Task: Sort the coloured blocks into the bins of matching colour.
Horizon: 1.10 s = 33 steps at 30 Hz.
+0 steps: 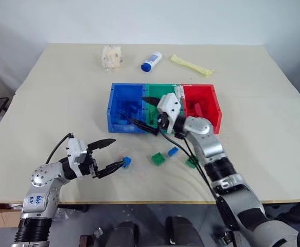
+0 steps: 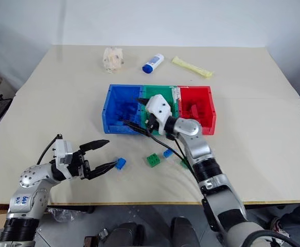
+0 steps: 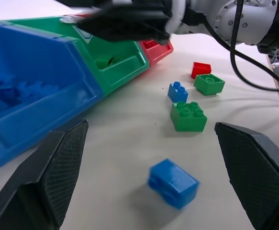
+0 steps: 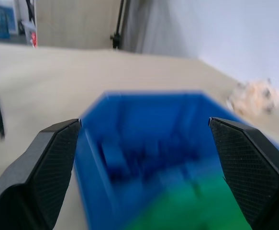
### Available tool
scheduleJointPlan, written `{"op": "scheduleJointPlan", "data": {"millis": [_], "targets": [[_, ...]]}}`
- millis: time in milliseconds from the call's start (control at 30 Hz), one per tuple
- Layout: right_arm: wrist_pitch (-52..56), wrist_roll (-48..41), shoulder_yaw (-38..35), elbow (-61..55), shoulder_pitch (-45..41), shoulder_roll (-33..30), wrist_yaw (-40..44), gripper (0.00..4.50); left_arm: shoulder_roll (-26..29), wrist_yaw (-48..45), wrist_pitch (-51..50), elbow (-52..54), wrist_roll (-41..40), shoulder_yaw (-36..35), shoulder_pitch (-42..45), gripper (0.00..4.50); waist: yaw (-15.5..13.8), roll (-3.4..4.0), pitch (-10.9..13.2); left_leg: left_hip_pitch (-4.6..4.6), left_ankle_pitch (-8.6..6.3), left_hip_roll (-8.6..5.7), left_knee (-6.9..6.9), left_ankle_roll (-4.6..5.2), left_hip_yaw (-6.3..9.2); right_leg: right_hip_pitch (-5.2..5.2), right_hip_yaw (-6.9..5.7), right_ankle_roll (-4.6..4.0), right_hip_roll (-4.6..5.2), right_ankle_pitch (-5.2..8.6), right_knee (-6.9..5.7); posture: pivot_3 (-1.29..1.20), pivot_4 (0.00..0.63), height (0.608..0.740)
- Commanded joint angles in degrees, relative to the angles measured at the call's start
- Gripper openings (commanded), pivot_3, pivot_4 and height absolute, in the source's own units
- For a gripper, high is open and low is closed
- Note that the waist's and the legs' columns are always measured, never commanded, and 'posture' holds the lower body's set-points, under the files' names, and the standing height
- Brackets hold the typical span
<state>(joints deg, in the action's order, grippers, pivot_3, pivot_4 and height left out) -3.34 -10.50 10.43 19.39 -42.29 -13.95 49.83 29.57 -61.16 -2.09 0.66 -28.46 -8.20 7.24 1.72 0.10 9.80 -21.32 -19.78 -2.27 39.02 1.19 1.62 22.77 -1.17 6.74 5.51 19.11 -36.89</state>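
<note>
From the head views, the three joined bins are seen mid-table: the blue bin (image 1: 120,109), the green bin (image 1: 151,88) and the red bin (image 1: 201,105). The right gripper (image 1: 145,111) is held over the blue and green bins, its fingers spread wide and nothing pinched. The left gripper (image 1: 112,153) is poised low, fingers spread, with a loose blue block (image 1: 126,161) just at its lower fingertip. Further loose bricks are scattered in front of the bins: a green block (image 1: 158,159) and a small blue block (image 1: 173,151). At the far edge a white bottle with blue cap (image 1: 151,60) and a yellow packet (image 1: 191,65) are left aside.

In the left wrist view, the blue block (image 3: 173,183) is framed between the spread black fingers (image 3: 58,177), in the air above the table. A small red block (image 3: 201,69) is seen beyond it.

In the right wrist view, the blue bin (image 4: 153,158) is looked into, blue bricks inside, between open fingers.

The bricks are judged light, rigid and smooth-sided, likely to skid or twist if nudged. The flat opposite side walls are best pinched, squarely and low, away from the studs.
</note>
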Motion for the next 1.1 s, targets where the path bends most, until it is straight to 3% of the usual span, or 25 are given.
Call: {"op": "scheduleJointPlan", "data": {"millis": [33,300,600,833,1000,1100], "targets": [[5.4,-3.7,-2.5,-10.5,3.0,-5.7,4.3,4.47,-0.2,-0.9,1.0,-0.9,-0.1,0.4,1.2,4.5,-0.1,0.0,0.0,0.0,0.01,0.02,0.0,-0.02,0.01,-0.01,-0.02,0.0,-0.01,0.0,0.02,0.0,0.15,0.74],[18.6,-12.4,-10.4,-28.0,16.6,-24.1,12.5,4.47,1.9,-4.3,1.8,-4.8,0.6,0.4,2.7,4.5,-0.4,0.01,0.0,0.0,0.02,0.05,-0.03,-0.03,0.01,-0.14,0.0,0.0,0.0,0.0,0.48,0.0,0.15,0.74],[25.2,-16.7,-25.3,-36.2,36.4,-38.6,15.8,4.47,2.8,-11.8,4.8,-9.4,-1.6,-1.3,3.6,4.5,-0.9,0.01,0.0,0.01,0.02,0.11,-0.08,-0.02,0.01,-0.33,-0.02,0.0,-0.01,0.0,0.91,0.0,0.15,0.74],[26.4,-16.4,-34.7,-38.4,48.9,-43.0,17.4,4.47,4.2,-15.8,4.6,-11.2,-2.1,-2.0,3.1,4.5,-1.8,0.01,0.0,0.02,0.02,0.13,-0.07,-0.01,0.0,-0.38,-0.01,0.0,-0.01,0.0,0.95,0.0,0.15,0.74],[26.6,-16.1,-33.8,-38.2,48.2,-43.2,16.6,4.47,4.4,-16.6,4.4,-11.4,-2.2,-2.1,3.3,4.5,-1.6,0.01,0.0,0.05,0.02,0.13,-0.07,0.0,0.0,-0.4,0.0,0.0,0.0,0.0,0.96,0.0,0.15,0.74],[26.5,-15.1,-29.6,-36.9,44.9,-42.5,16.2,4.47,4.2,-16.8,4.6,-11.4,-2.3,-2.0,3.5,4.5,-1.6,0.01,0.0,0.05,0.03,0.14,-0.07,0.0,-0.01,-0.39,0.0,0.0,-0.01,0.0,0.96,0.0,0.15,0.74]]}}
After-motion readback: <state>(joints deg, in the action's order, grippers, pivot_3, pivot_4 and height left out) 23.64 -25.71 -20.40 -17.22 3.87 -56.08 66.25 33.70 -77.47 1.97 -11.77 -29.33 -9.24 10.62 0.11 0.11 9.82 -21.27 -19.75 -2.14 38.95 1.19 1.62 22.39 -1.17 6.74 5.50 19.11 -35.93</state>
